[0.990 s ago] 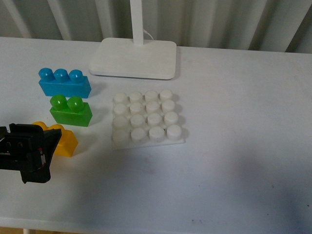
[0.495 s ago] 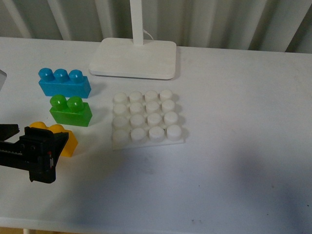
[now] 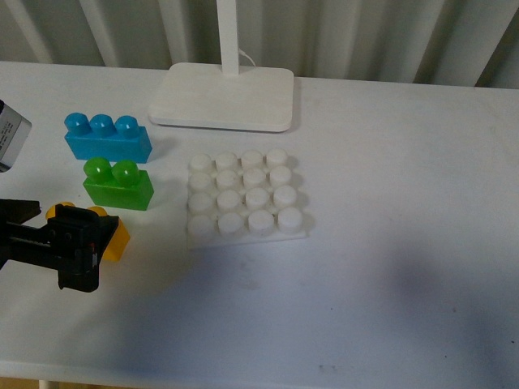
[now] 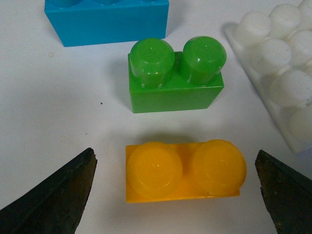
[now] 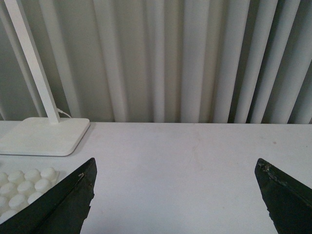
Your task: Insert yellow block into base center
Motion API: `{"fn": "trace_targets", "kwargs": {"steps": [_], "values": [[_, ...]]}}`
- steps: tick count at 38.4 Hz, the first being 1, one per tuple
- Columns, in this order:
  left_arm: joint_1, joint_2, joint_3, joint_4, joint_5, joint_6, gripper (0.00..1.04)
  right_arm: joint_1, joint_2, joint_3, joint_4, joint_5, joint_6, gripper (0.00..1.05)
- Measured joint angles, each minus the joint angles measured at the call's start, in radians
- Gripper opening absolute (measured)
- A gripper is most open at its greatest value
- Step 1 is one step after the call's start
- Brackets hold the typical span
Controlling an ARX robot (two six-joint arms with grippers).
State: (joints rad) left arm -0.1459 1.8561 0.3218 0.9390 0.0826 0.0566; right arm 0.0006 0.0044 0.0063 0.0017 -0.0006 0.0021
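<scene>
The yellow block [image 3: 116, 240] lies on the white table at the left, partly hidden behind my left gripper [image 3: 91, 243]. In the left wrist view the yellow block [image 4: 185, 170] sits studs-up between the two dark fingers of the left gripper [image 4: 174, 163]. That gripper is open, with a gap on each side of the block. The base [image 3: 247, 193], a white studded plate, rests to the right of the bricks with nothing on it; its edge also shows as the base [image 4: 273, 63]. My right gripper [image 5: 175, 195] is open over bare table, out of the front view.
A green brick [image 3: 118, 185] stands just behind the yellow one, and a longer blue brick [image 3: 107, 138] behind that. A white lamp foot [image 3: 221, 96] with a post stands at the back. The base's corner [image 5: 19, 187] shows in the right wrist view.
My left gripper has slid to the right and a little further in, and now straddles the yellow block. The bricks and the base have not moved.
</scene>
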Motion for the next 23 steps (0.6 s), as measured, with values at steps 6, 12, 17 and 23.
{"fn": "trace_targets", "kwargs": {"steps": [6,12,17,23], "values": [[0.001,0.035,0.023,-0.003,0.0,0.005,0.98,0.0,0.0,0.0,0.0,0.0,0.0,0.95],[0.005,0.052,0.039,-0.01,0.0,0.012,0.98,0.0,0.0,0.0,0.0,0.0,0.0,0.95],[0.011,0.072,0.053,-0.012,0.001,0.015,0.98,0.0,0.0,0.0,0.0,0.0,0.0,0.95],[0.02,0.085,0.062,-0.017,0.002,0.014,0.98,0.0,0.0,0.0,0.0,0.0,0.0,0.95]]}}
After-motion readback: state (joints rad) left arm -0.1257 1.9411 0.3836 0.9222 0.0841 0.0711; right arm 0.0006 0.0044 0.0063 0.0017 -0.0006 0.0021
